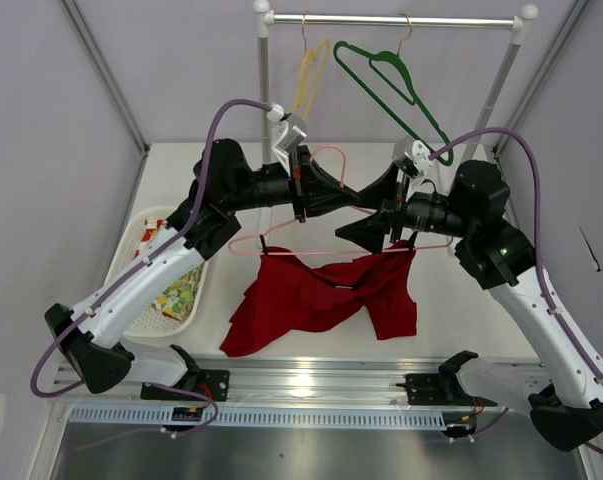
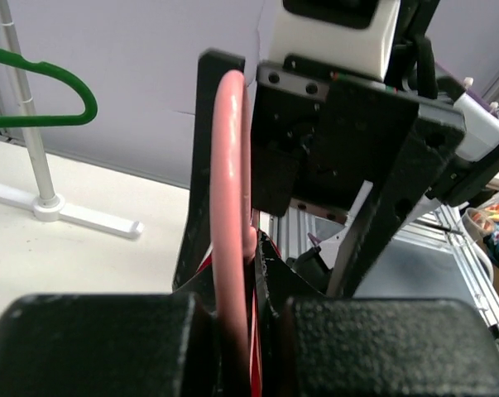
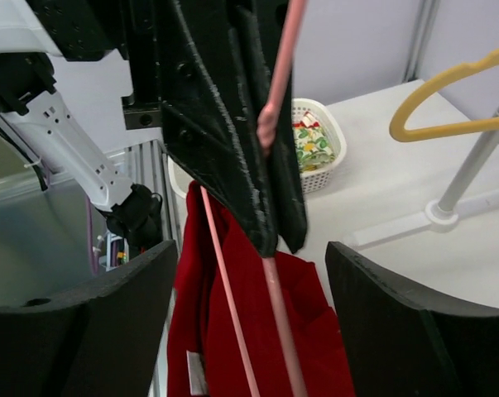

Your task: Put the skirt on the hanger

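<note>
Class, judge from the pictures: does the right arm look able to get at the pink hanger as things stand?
Probably yes. The right gripper is open, with the hanger wire right in front of its fingers. Only the left gripper, shut on that wire, crowds the space higher up.

Your top view looks down on the whole counter [image 1: 441,320] from high at its near edge. Both wrist views sit very close, facing each other, and share the hanger [image 2: 231,207] between them.

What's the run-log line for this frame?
left gripper: shut on hanger | right gripper: open, straddling hanger wire | skirt: hanging off hanger's lower bar
</note>
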Controlling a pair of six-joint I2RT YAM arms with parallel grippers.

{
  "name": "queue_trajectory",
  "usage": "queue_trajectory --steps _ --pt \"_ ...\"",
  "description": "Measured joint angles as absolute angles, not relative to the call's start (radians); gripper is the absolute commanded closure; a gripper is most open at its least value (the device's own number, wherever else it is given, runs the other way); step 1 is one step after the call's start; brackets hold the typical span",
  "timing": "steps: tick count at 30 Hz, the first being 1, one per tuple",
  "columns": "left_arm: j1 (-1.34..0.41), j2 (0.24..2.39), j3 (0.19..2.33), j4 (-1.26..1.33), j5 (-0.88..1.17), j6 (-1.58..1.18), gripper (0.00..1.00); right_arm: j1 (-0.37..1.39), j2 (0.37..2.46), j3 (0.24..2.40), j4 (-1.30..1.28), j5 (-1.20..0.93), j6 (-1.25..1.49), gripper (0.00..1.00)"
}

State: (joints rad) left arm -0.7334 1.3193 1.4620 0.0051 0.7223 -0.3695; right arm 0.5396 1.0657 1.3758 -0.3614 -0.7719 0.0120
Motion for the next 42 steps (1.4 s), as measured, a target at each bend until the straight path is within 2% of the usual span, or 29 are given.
queue_trajectory --steps 2,4,5,7,8,10,11,12,18,20,21,25,28,36,42 --pt "-0.733 1.335 1.462 0.026 0.723 -0.387 1.0 0.547 1.06 1.348 -0.331 -0.772 0.032 0.26" --pt "-0.731 1.349 1.462 0.041 0.728 -0.403 1.0 0.548 1.051 1.322 -0.293 -0.767 0.05 0.33" --pt "-0.731 1.355 1.462 0.046 0.729 -0.411 1.0 0.548 1.044 1.306 -0.273 -0.764 0.061 0.44" --pt "-0.731 1.362 1.462 0.057 0.735 -0.423 1.0 0.548 1.029 1.286 -0.246 -0.748 0.077 0.57" --pt "-0.731 1.362 1.463 0.063 0.742 -0.43 1.0 0.547 1.024 1.279 -0.236 -0.735 0.085 0.68" --pt "-0.732 1.362 1.463 0.075 0.754 -0.438 1.0 0.546 1.015 1.267 -0.219 -0.707 0.095 0.8" --pt "-0.732 1.362 1.463 0.081 0.76 -0.442 1.0 0.546 1.01 1.262 -0.211 -0.694 0.1 0.94" --pt "-0.732 1.362 1.463 0.088 0.76 -0.443 1.0 0.546 1.006 1.26 -0.208 -0.692 0.102 1.0" --pt "-0.737 1.362 1.464 0.116 0.781 -0.461 1.0 0.555 0.979 1.255 -0.207 -0.683 0.113 1.0" --pt "-0.741 1.364 1.464 0.125 0.787 -0.466 0.96 0.558 0.967 1.25 -0.208 -0.676 0.118 1.0" --pt "-0.744 1.365 1.464 0.13 0.789 -0.471 0.93 0.559 0.96 1.247 -0.211 -0.671 0.121 1.0" --pt "-0.752 1.371 1.464 0.153 0.778 -0.473 0.68 0.56 0.936 1.246 -0.241 -0.645 0.125 1.0" --pt "-0.741 1.371 1.464 0.181 0.739 -0.472 0.55 0.556 0.907 1.246 -0.281 -0.605 0.131 1.0" --pt "-0.735 1.37 1.465 0.219 0.646 -0.469 0.46 0.554 0.851 1.272 -0.395 -0.515 0.126 1.0" --pt "-0.731 1.344 1.465 0.209 0.491 -0.439 0.41 0.554 0.827 1.379 -0.566 -0.392 0.111 1.0"
